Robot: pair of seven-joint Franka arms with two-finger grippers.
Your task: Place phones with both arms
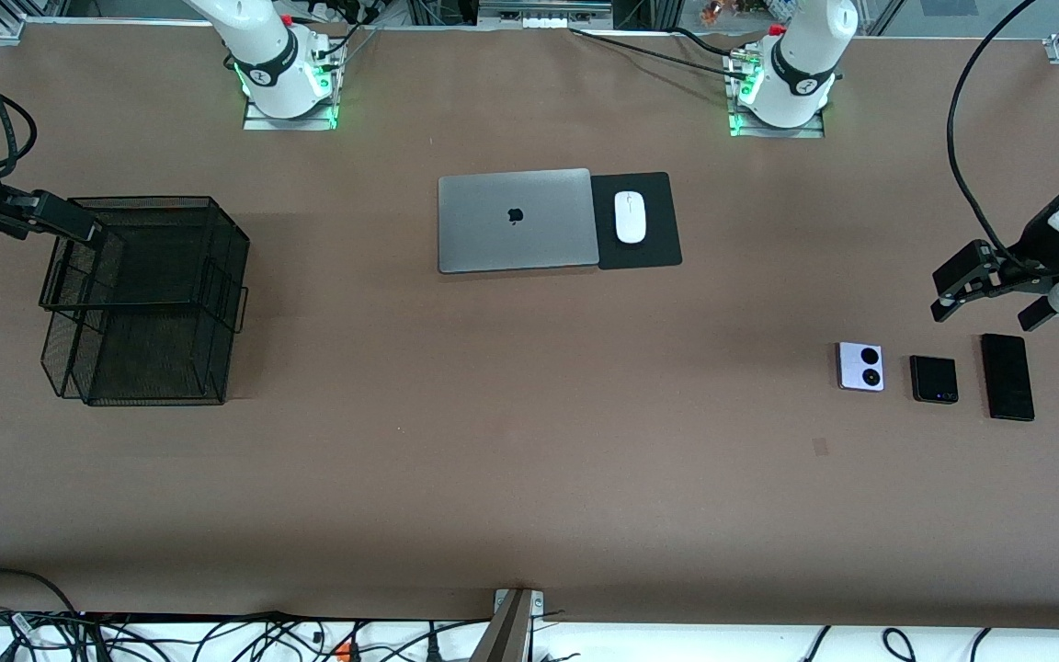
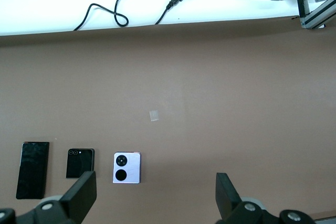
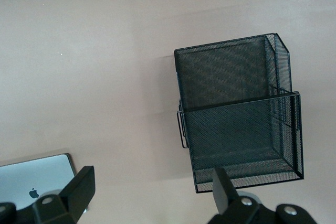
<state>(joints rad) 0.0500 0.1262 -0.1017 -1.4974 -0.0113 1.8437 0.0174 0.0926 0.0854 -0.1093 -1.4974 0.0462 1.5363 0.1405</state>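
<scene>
Three flat phones are lying in a row: lilac phone [image 1: 860, 366], squarish black phone [image 1: 934, 379], slim black slab [image 1: 1007, 376]. The left gripper [image 1: 984, 296] is hovering open above them. The right gripper [image 1: 61, 221], partly cut off, is gaping empty over the wire-mesh basket [image 1: 148, 303].

The small squarish lilac phone [image 1: 860, 366], the small squarish black phone [image 1: 934, 379] and the long slim black slab phone [image 1: 1007, 377] lie in a row on the brown table [image 1: 511, 441], toward the left arm's end. The squarish black one is between the other two. The closed silver laptop [image 1: 516, 221] lies in the middle, farther from the front camera, with the black mouse pad [image 1: 654, 248] touching it. The white mouse [image 1: 630, 217] sits on the pad. The black wire mesh basket [image 1: 148, 299] stands at the right arm's end.
</scene>
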